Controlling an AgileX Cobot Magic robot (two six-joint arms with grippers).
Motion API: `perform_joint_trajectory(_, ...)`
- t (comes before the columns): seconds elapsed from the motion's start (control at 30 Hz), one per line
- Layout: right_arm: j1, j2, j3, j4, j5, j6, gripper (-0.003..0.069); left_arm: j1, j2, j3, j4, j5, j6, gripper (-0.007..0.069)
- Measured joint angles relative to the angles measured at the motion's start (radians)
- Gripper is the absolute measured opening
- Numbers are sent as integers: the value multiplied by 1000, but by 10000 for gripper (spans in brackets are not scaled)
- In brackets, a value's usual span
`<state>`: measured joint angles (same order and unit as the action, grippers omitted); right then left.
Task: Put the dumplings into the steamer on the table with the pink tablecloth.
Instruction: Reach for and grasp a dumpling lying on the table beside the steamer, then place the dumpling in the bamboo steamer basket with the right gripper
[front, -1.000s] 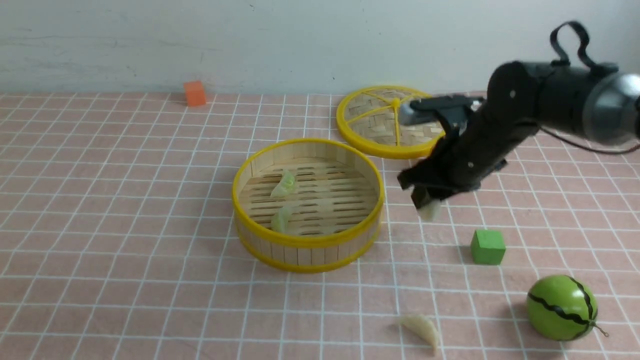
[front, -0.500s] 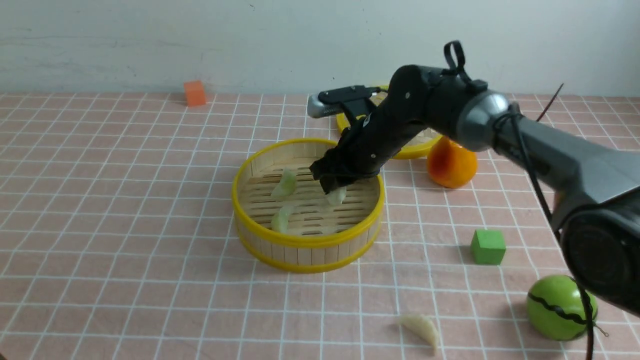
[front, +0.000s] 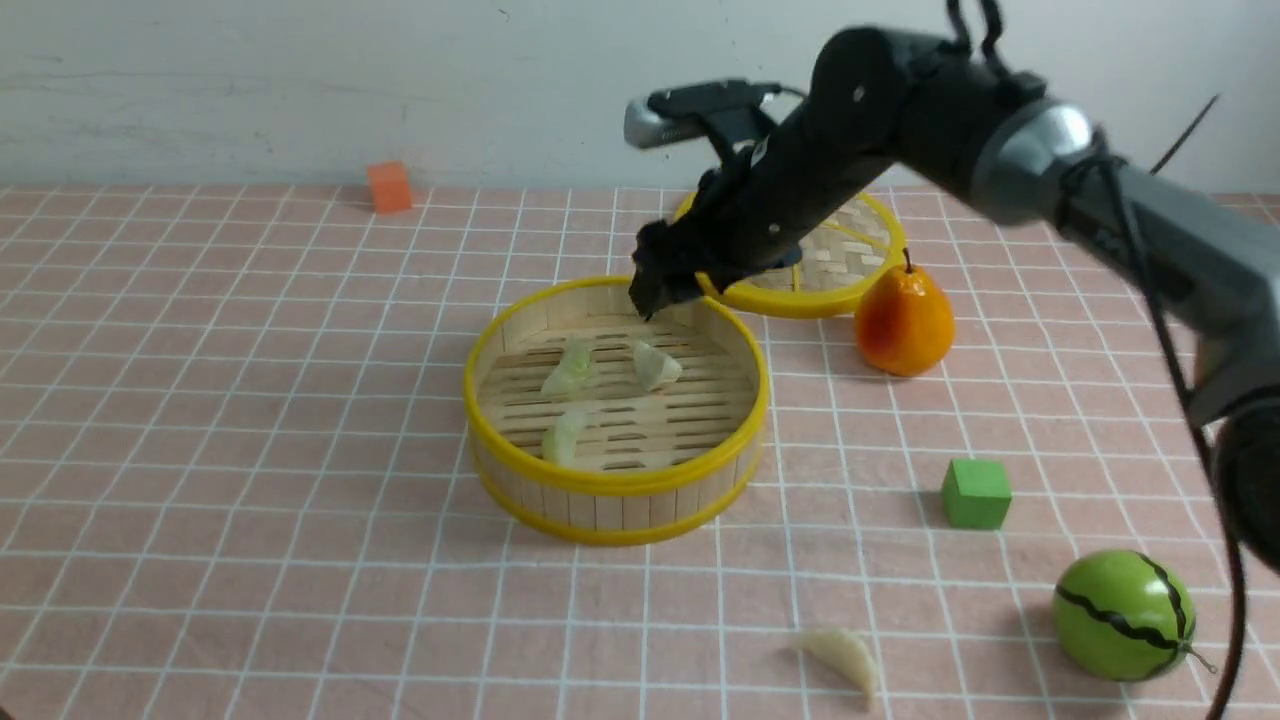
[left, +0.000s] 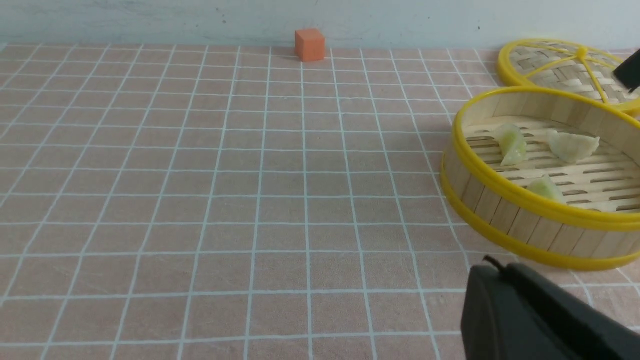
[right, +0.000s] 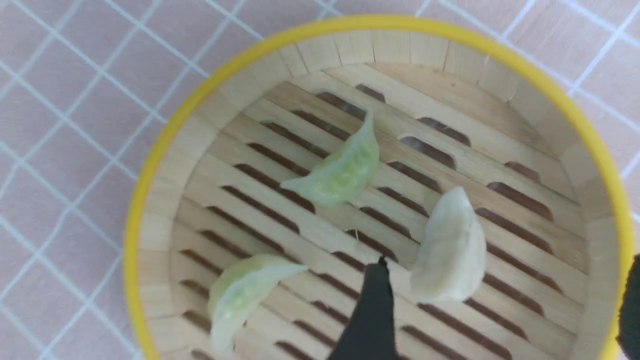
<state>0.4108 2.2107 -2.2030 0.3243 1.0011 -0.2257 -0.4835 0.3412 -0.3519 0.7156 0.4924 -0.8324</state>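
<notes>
The bamboo steamer (front: 610, 515) stands mid-table on the pink tablecloth (front: 250, 400). Inside lie two pale green dumplings (front: 570, 368) (front: 563, 436) and one cream-white dumpling (front: 655, 366). Another white dumpling (front: 845, 658) lies on the cloth near the front edge. My right gripper (front: 660, 290) hangs open and empty above the steamer's back rim. In the right wrist view its fingers (right: 372, 310) stand wide apart over the white dumpling (right: 450, 250). The left gripper (left: 492, 264) is shut and empty, held high above the table.
The flat woven lid (front: 850, 255) lies behind the steamer. An orange pear (front: 903, 320) stands to its right. A green cube (front: 975, 492) and a green striped ball (front: 1122, 615) sit front right. A small orange cube (front: 389, 186) is by the back wall.
My right gripper carried the white dumpling from the right over the steamer, opened and let it go. The dumpling now lies on the slats and the gripper has risen.
</notes>
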Motion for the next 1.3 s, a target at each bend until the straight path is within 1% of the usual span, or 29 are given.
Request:
perform_joint_trajectory(0.07, -9, -72, 0, -33, 84, 9, 573, 0, -1, 0, 0, 0, 0, -14)
perform_joint_trajectory(0.1, -13, -106, 1, -60, 130, 37, 556, 0, -1, 0, 0, 0, 0, -14)
perform_joint_trajectory(0.17, -19, -165, 23, -134, 206, 142, 519, 0, -1, 0, 2, 0, 0, -14)
perform_joint_trajectory(0.2, -19, -180, 51, -159, 216, 176, 506, 0, -1, 0, 2, -2, 0, -14)
perform_joint_trajectory(0.27, -18, -218, 160, -197, 223, 226, 491, 0, -1, 0, 0, -13, 0, -14)
perform_joint_trajectory(0.3, -16, -225, 188, -203, 224, 226, 489, 0, -1, 0, -2, -16, 0, -14)
perform_joint_trajectory(0.37, 7, -264, 381, -214, 226, 234, 483, 0, -1, 0, -11, -19, 0, -14)
perform_joint_trajectory(0.4, 10, -264, 398, -214, 226, 234, 483, 0, -1, 0, -13, -19, 0, -14)
perform_joint_trajectory(0.43, 40, -287, 535, -214, 224, 217, 482, 0, -1, 0, -18, -21, 0, -14)
perform_joint_trajectory(0.5, 68, -304, 658, -211, 207, 195, 483, 0, -1, 0, -22, -22, 0, -14)
perform_joint_trajectory(0.53, 83, -309, 722, -207, 171, 184, 483, 0, -1, 0, -24, -23, -1, -14)
perform_joint_trajectory(0.57, 89, -311, 743, -207, 152, 181, 483, 0, -1, 0, -24, -24, -1, -14)
perform_joint_trajectory(0.6, 104, -312, 805, -207, 63, 175, 481, 0, -1, 0, -24, -25, -1, -14)
perform_joint_trajectory(0.67, 115, -307, 868, -211, -36, 170, 471, 0, -1, 0, -24, -29, -1, -14)
perform_joint_trajectory(0.7, 115, -306, 872, -211, -53, 170, 468, 0, -1, 0, -24, -29, -1, -14)
perform_joint_trajectory(0.77, 115, -280, 901, -223, -118, 169, 427, 0, -1, 0, -26, -29, -1, -13)
perform_joint_trajectory(0.9, 115, -245, 902, -236, -126, 166, 276, 0, -1, 0, -27, -26, -2, -13)
perform_joint_trajectory(0.93, 115, -245, 902, -236, -125, 166, 266, 0, -1, 0, -27, -27, -2, -13)
perform_joint_trajectory(0.97, 115, -245, 902, -237, -123, 166, 197, 0, -1, 0, -27, -24, -2, -13)
perform_joint_trajectory(1.0, 115, -245, 900, -236, -120, 166, 146, 0, -1, 0, -27, -23, -2, -13)
perform_joint_trajectory(1.03, 115, -244, 896, -236, -112, 166, 131, 0, -1, 0, -27, -23, -2, -12)
perform_joint_trajectory(1.07, 115, -241, 888, -236, -95, 166, 131, 0, -1, 0, -27, -23, -2, -11)
perform_joint_trajectory(1.13, 116, -228, 847, -251, 6, 166, 134, 0, -1, 0, -28, -22, -2, -11)
perform_joint_trajectory(1.17, 116, -227, 842, -254, 6, 166, 134, 0, -1, 0, -28, -22, -2, -11)
perform_joint_trajectory(1.23, 116, -222, 744, -270, 131, 166, 134, 0, -1, 0, -28, -22, -2, -11)
perform_joint_trajectory(1.3, 116, -222, 651, -273, 188, 166, 134, 0, -1, 0, -28, -22, -2, -11)
